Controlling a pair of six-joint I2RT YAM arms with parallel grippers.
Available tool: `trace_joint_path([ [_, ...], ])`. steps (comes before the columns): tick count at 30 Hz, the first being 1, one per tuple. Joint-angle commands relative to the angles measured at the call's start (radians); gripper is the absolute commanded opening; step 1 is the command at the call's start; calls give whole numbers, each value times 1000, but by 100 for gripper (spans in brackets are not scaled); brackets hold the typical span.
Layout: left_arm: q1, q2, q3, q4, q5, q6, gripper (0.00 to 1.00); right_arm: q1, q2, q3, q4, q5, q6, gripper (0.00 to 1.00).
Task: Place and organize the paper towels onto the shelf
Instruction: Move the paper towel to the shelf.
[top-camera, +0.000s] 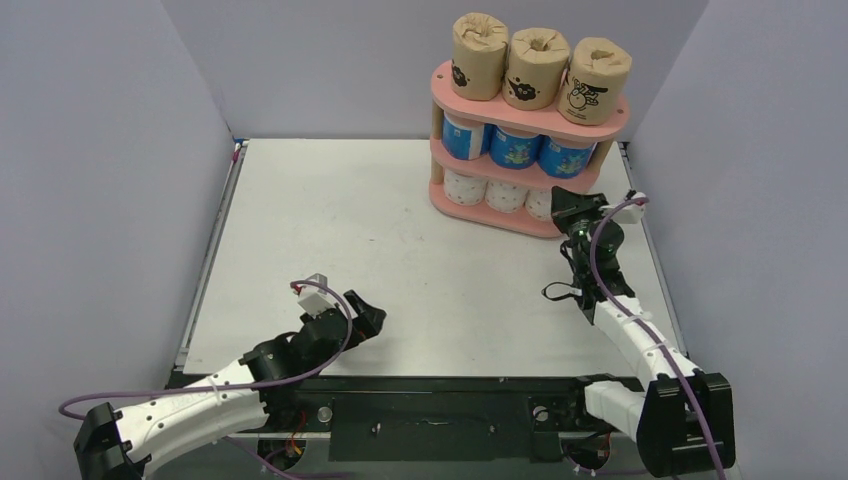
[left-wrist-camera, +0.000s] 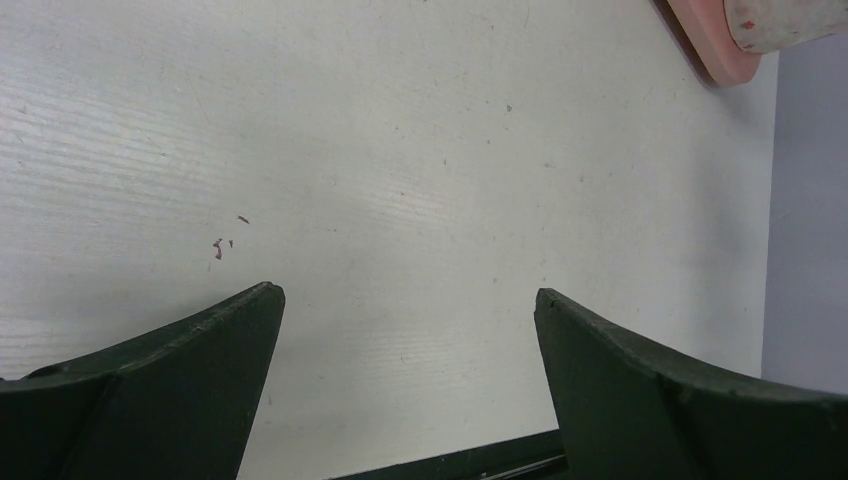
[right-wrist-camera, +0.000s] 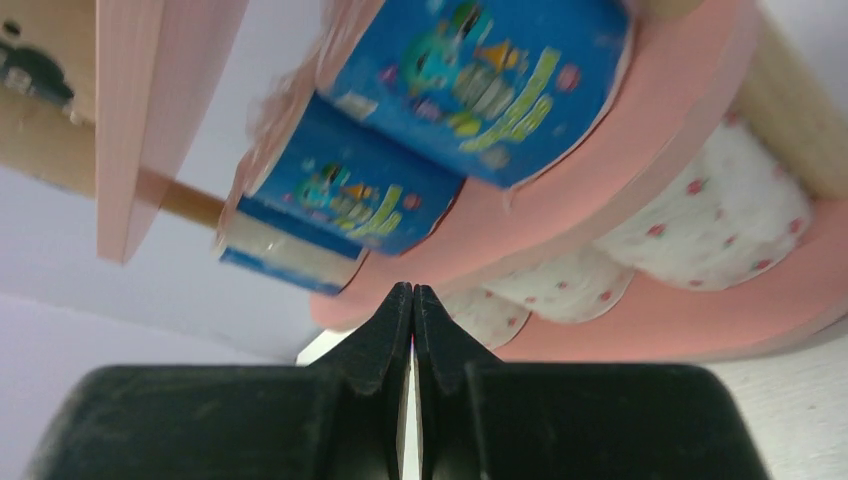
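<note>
As all nine paper towels stand upright on the shelf, directly ahead of the nearer right fingers, clenched on nothing, we judge none left to fetch; the left fingers, released, hang well apart over the surface.

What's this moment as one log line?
pink three-tier shelf: brown wrapped paper rolls top, blue rolls middle, white dotted rolls bottom | left hand: open, empty | right hand: shut, empty, by shelf

You have no text to read here: the blue rolls carry yellow marks beside a cartoon that may be lettering, too blurred to make out, and the brown rolls show only black animal drawings
</note>
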Motion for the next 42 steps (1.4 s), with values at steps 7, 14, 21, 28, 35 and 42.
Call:
trace_joint_path([
  [7, 6, 32, 68, 37, 17, 21, 96, -121, 115, 168, -88, -25, 4, 0],
  [14, 6, -8, 58, 17, 3, 15, 97, -179, 197, 242, -80, -64, 21, 0],
  [21, 7, 20, 67, 20, 1, 15, 96, -197, 280, 294, -68, -92, 29, 0],
  [28, 7, 28, 71, 20, -7, 17, 96, -210, 349, 342, -61, -123, 24, 0],
  [35, 7, 40, 67, 34, -7, 15, 96, -172, 299, 241, -2, -122, 52, 0],
  [42, 7, 59, 68, 44, 4, 12, 96, 12, 240, 193, 28, -75, 57, 0],
])
